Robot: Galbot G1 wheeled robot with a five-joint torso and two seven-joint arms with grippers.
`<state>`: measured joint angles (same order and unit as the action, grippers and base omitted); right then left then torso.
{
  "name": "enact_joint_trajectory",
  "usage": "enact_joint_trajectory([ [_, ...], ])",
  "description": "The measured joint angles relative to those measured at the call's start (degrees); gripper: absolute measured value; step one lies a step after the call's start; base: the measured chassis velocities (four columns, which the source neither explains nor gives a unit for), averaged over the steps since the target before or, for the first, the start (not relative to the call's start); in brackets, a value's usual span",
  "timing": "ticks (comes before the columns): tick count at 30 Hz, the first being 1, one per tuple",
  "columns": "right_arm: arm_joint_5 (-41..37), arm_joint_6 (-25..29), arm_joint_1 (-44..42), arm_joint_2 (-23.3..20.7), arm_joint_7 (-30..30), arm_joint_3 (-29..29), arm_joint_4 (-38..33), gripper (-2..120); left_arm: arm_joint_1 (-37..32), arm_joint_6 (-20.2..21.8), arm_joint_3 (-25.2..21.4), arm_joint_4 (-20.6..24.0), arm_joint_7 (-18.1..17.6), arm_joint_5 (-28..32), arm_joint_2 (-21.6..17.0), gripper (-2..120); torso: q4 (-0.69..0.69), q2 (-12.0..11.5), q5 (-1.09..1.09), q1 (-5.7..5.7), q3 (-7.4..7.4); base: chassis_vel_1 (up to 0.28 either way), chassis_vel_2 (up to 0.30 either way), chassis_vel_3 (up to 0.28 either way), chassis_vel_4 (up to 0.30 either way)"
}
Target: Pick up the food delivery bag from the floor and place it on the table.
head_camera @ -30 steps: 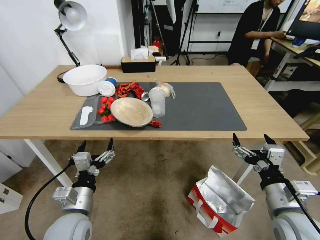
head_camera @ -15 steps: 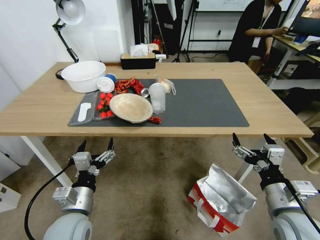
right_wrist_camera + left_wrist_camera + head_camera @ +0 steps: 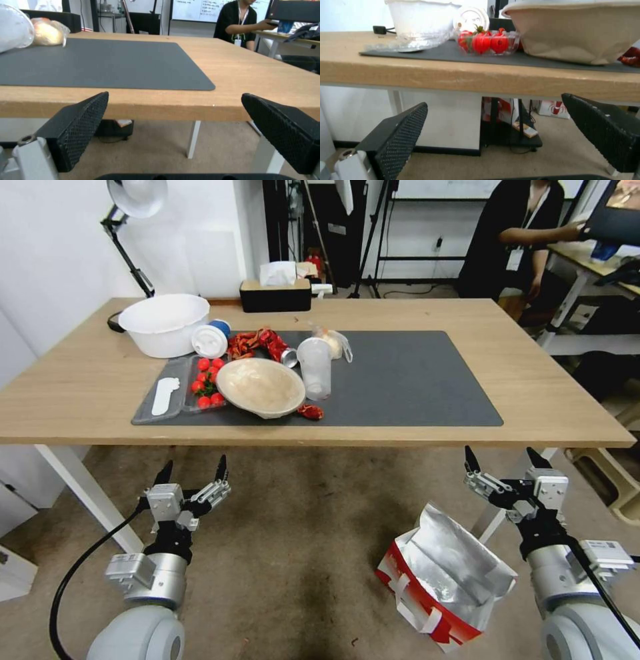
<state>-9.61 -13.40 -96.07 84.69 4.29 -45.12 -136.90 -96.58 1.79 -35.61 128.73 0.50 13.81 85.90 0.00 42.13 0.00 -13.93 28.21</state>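
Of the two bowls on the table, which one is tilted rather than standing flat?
The beige bowl on the dark mat; it tips toward the table's front edge. The white bowl, behind it, stands level.

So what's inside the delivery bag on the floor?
Through the open top of the food delivery bag only crumpled silver foil lining shows, with no visible contents. Its bottom is hidden by the folds, so anything lying there cannot be seen.
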Motion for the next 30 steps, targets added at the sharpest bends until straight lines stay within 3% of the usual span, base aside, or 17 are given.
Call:
enact_joint_trajectory([
  [5,0.0,0.0,0.0,0.0,0.0,0.0,0.1,100,0.1,0.0,0.0,-0.1,0.0,0.0,0.0,100,0.00,-0.5,0.00,0.22,-0.34,0.000,0.000,0.000,0.000],
  [19,0.4,-0.1,0.7,0.2,0.4,0.2,0.7,100,0.6,0.2,0.1,-0.7,0.1,0.5,0.0,100,0.00,-5.7,0.00,2.29,-3.46,0.000,0.000,0.000,0.000],
  [30,0.4,0.0,0.5,0.1,0.4,0.1,0.7,100,0.5,0.0,0.2,-0.8,0.2,0.4,0.3,100,0.00,-8.3,0.00,3.29,-5.03,0.000,0.000,0.000,0.000],
])
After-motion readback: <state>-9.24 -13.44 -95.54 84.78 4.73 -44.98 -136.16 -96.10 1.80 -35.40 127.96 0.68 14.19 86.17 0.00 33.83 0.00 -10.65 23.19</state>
